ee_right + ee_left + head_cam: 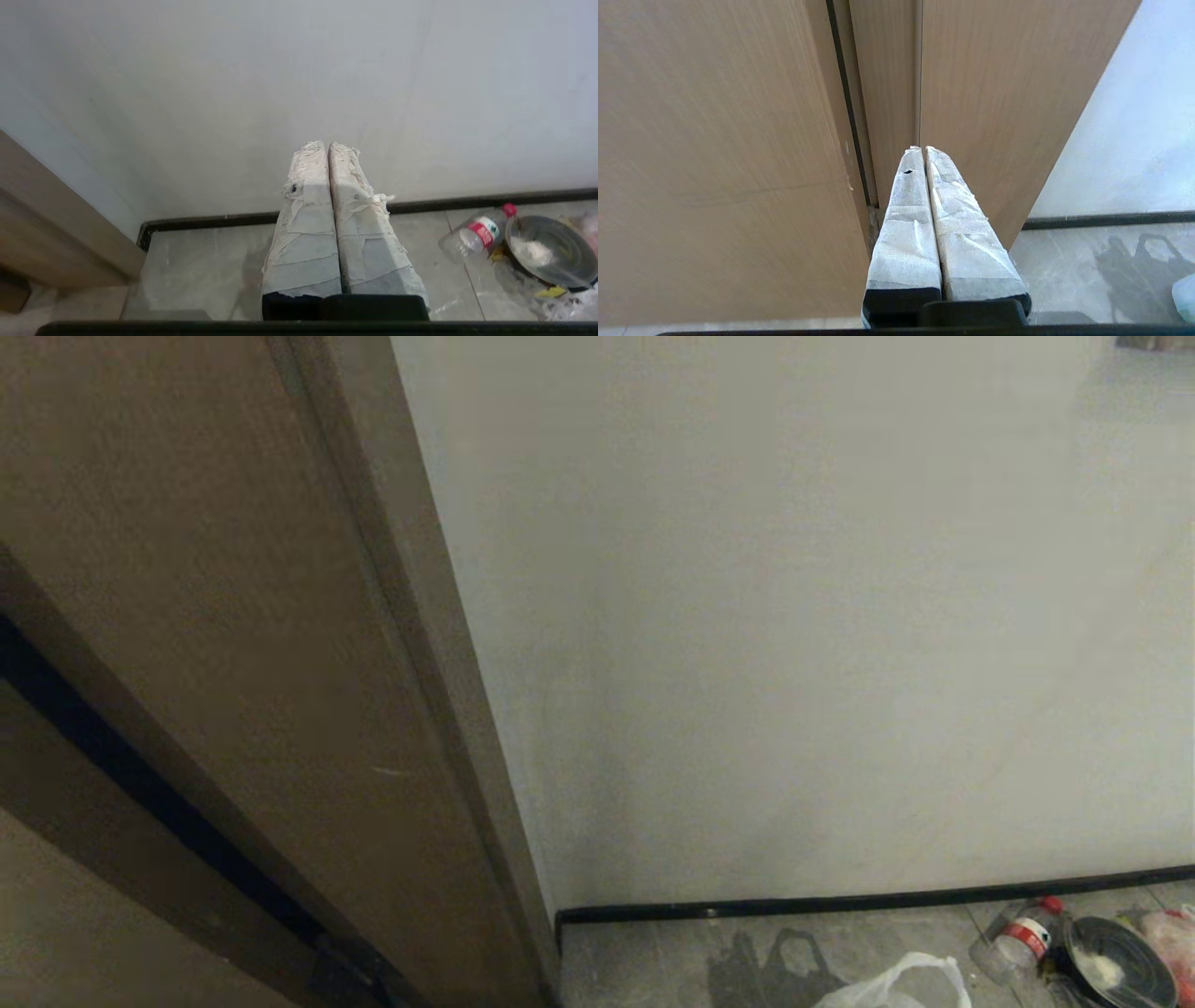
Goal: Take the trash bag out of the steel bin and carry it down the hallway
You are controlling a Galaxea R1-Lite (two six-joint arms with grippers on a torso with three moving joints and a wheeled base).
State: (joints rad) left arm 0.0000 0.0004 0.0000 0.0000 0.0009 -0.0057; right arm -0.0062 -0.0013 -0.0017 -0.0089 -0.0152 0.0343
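Right gripper (328, 145) closed and empty, steel bin (551, 249) on floor off to its side, left gripper (923, 149) closed, facing wooden door (714, 140)

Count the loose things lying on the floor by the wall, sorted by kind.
Plastic bottle: 1
Round dark-rimmed bin: 1
Whitish plastic bag: 1
Pinkish bag, partly cut off: 1
Total: 4

Steel bin (549, 247) small, round, shiny, thick black ring; on the floor beyond and to the right of the right gripper (328, 145), near the baseboard, mouth showing, white patch inside. Crinkled translucent film at its near rim, trash bag or not unclear. Hallway (205, 261): grey tiles below fingertips, pale wall ahead.
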